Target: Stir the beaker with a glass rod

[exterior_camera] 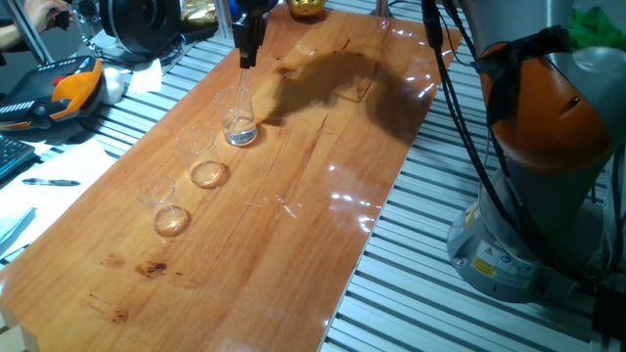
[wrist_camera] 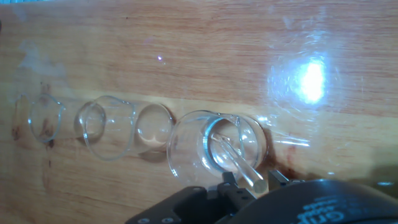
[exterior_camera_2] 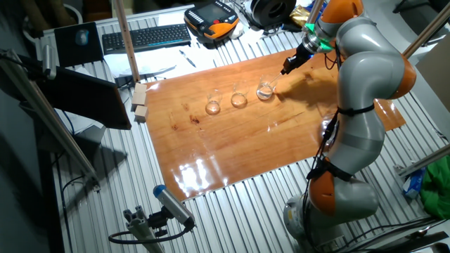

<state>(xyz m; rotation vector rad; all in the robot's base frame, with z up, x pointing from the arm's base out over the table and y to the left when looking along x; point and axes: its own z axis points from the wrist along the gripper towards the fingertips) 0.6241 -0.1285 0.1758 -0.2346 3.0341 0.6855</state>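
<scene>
Glass rod (wrist_camera: 235, 160), thin and clear, is loose between the open fingers of the dark two-finger gripper (exterior_camera: 247, 59) and dipped into the silvery-bottomed clear beaker (exterior_camera: 239, 122) nearest the wooden desk's (exterior_camera: 293, 244) far end, so stirring doesn't look underway.

Counter: we see a glossy wooden board (exterior_camera: 293, 196) lying on a slatted metal bench (exterior_camera: 411, 293).
Other beakers: we count two, amber-bottomed, standing in a row on the counter: a middle beaker (exterior_camera: 205, 161) and an end beaker (exterior_camera: 164, 207), set apart.
Stains: we note dark marks (exterior_camera: 152, 269) near the end beaker.
Blocks: we see two wooden blocks (exterior_camera_2: 140, 100) at the counter's edge.
Keyboard: we spot a black one (exterior_camera_2: 144, 36) behind the counter.
Pendant: orange and black (exterior_camera_2: 214, 19), beside the keyboard.
</scene>
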